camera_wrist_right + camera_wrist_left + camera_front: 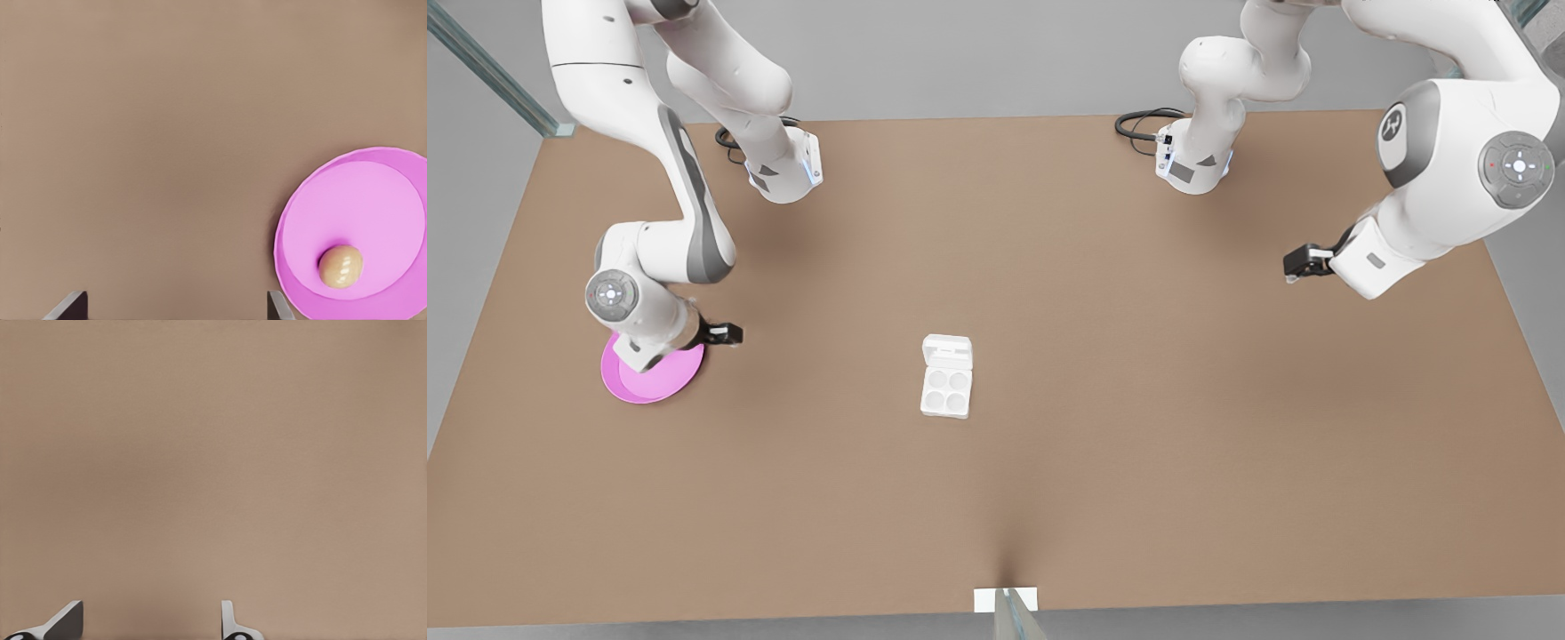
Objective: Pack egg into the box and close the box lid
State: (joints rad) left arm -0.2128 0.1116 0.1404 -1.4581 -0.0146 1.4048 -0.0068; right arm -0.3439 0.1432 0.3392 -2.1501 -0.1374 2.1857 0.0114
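Now one egg [340, 266] lies on one pink plate [373, 200]; the box [946, 392], lid [947, 352] open, holds four empty cups. Right gripper [177, 313] by the plate and left gripper [150, 630], well apart from it, have jaws apart.

A small tan-brown egg [340, 266] rests on a pink plate [373, 200]. Mid-frame in the front view, the white box [946, 392] lies open, box lid [948, 352] flat, cups empty.
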